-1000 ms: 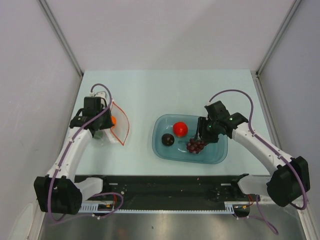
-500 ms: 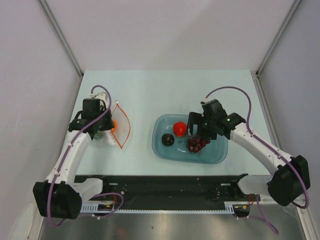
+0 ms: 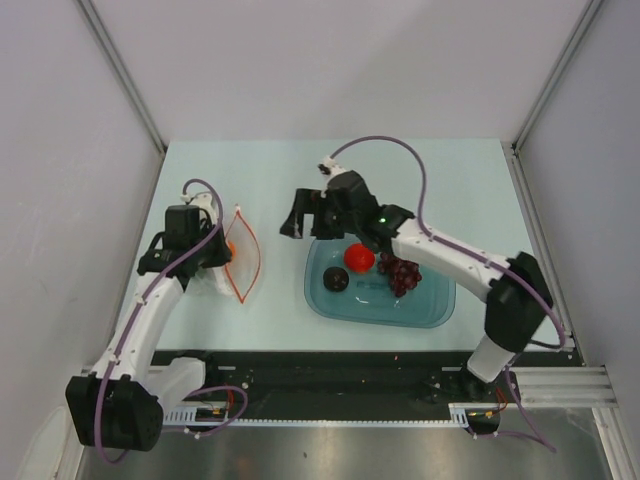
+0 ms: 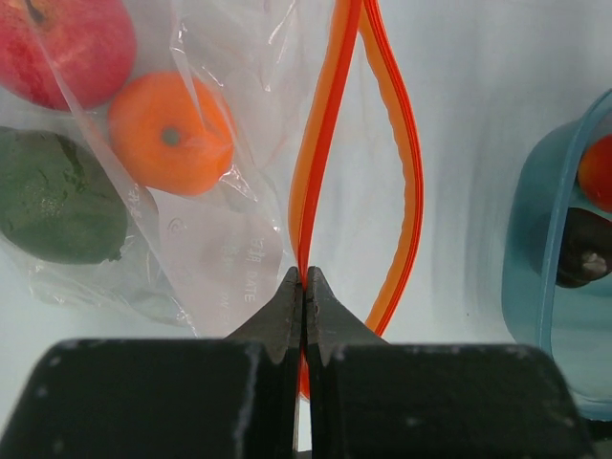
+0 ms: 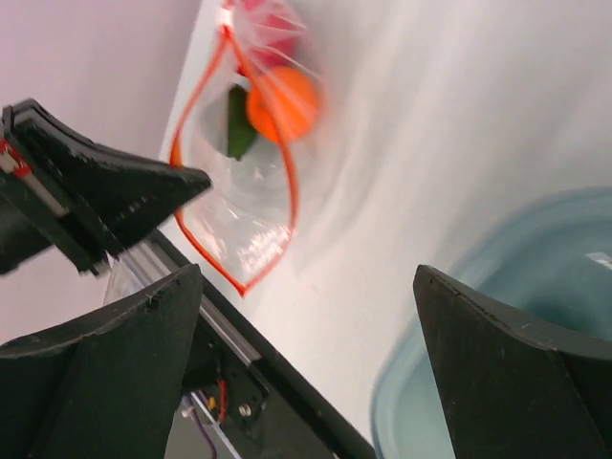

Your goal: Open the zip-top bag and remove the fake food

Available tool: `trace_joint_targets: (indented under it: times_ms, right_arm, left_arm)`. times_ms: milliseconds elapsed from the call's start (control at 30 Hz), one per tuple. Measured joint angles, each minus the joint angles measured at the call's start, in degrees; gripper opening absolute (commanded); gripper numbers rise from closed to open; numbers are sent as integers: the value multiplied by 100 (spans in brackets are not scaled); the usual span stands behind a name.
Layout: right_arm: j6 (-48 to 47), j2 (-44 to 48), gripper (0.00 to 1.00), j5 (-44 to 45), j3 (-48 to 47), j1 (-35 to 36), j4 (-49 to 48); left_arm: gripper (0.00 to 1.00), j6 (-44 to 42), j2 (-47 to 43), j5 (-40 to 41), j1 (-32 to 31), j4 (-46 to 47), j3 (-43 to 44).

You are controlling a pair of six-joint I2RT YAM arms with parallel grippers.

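The zip-top bag [image 3: 243, 256] lies at the left, its orange-red mouth gaping toward the tub. My left gripper [image 4: 304, 285] is shut on one lip of the zip strip [image 4: 320, 143]. Inside the bag are a red fruit [image 4: 57, 38], an orange [image 4: 170, 134] and a green one [image 4: 57, 196]. The teal tub [image 3: 440, 305] holds a red fruit [image 3: 360, 257], a dark one [image 3: 337, 281] and grapes [image 3: 400, 272]. My right gripper [image 3: 305, 228] is open and empty, over the table between the bag and the tub. In its wrist view the bag [image 5: 234, 191] lies ahead.
The black rail of the arm bases [image 3: 330, 375] runs along the near table edge. White walls stand at the left, back and right. The left gripper's body [image 5: 96, 191] shows beside the bag in the right wrist view.
My right arm has left the grapes in the tub and swung left, out over the table toward the bag. The left gripper still holds the zip strip and has barely moved.
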State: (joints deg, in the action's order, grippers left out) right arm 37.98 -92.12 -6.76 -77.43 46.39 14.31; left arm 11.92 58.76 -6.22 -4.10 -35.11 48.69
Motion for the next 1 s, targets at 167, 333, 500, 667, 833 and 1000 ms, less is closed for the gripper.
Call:
trace_joint_targets:
  times_ms: [167, 333, 500, 667, 833, 1000]
  right_arm:
    - [-35, -1377, 76, -138, -1261, 426, -256]
    - [-42, -2354, 42, -330, -2245, 697, -483]
    - [0, -2736, 31, -485, -2352, 776, -695]
    - [90, -3088, 36, -533, -2415, 807, -892]
    - [160, -3399, 48, -533, -2485, 955, -1049]
    - [214, -3845, 66, -531, -2708, 1104, -1259]
  left_arm:
    - [0, 92, -273, -24, 0, 9, -122]
    - [0, 223, -393, 28, -2, -17, -96]
    - [0, 306, -367, 138, -2, -101, 195]
    - [0, 409, -361, 131, -31, -101, 402]
    - [0, 509, -356, 96, -122, -111, 426]
    - [0, 610, -367, 20, -205, -153, 426]
